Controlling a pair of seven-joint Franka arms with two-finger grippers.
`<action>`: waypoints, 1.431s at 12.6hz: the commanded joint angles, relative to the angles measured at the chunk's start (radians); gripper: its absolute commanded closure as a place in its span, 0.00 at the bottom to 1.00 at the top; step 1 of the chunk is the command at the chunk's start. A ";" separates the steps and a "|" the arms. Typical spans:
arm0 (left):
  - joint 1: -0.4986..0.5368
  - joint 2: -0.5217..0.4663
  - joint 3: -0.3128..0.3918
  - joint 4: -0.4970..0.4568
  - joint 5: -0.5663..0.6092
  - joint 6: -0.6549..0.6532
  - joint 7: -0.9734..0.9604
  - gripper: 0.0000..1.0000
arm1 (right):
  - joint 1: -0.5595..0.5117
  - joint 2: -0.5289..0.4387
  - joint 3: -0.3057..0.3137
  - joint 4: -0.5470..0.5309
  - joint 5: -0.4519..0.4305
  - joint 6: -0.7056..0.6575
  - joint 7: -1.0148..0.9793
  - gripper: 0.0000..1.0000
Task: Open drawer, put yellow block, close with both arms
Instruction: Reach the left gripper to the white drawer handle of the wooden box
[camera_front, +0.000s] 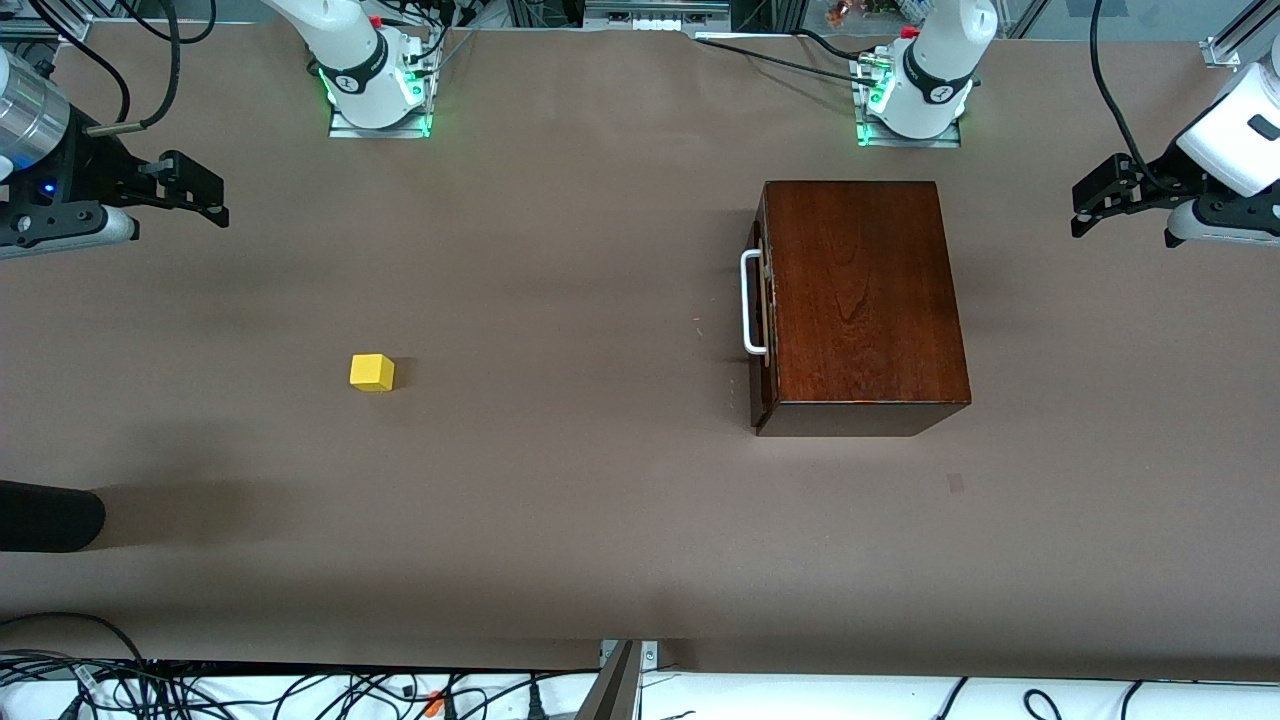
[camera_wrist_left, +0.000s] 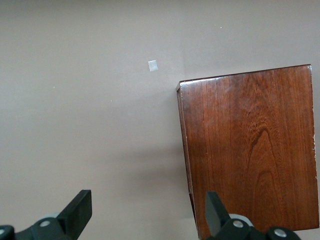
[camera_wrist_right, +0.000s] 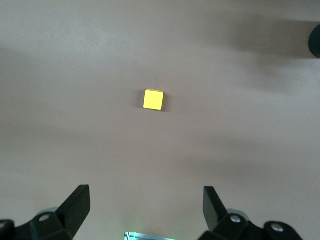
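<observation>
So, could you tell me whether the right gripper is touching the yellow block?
Apart. The right wrist view shows bare table between the open right gripper and the yellow block.

A wide table covered in matte grey-brown cloth (camera_front: 560, 520), evenly lit; tangled black cables (camera_front: 300, 690) along its near edge.

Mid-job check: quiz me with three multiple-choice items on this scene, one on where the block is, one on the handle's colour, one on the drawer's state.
1. Where is the yellow block?
A. on the bare table, toward the right arm's end
B. in the drawer
C. on top of the box

2. What colour is the handle?
A. black
B. white
C. yellow

3. What state is the drawer in?
A. pulled out
B. removed
C. shut

Answers: 1 A, it sits alone on the table; 2 B, the bar shows white; 3 C, its front is flush with the box.
</observation>
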 joint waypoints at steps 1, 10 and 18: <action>0.004 0.010 0.006 0.025 -0.013 -0.016 -0.001 0.00 | -0.007 0.011 0.003 0.026 -0.001 -0.011 0.001 0.00; -0.133 0.149 -0.025 0.025 -0.048 -0.109 0.009 0.00 | -0.007 0.011 0.003 0.026 -0.001 -0.010 0.001 0.00; -0.502 0.485 -0.032 0.265 -0.134 -0.039 -0.318 0.00 | -0.010 0.011 0.001 0.026 0.000 -0.004 0.001 0.00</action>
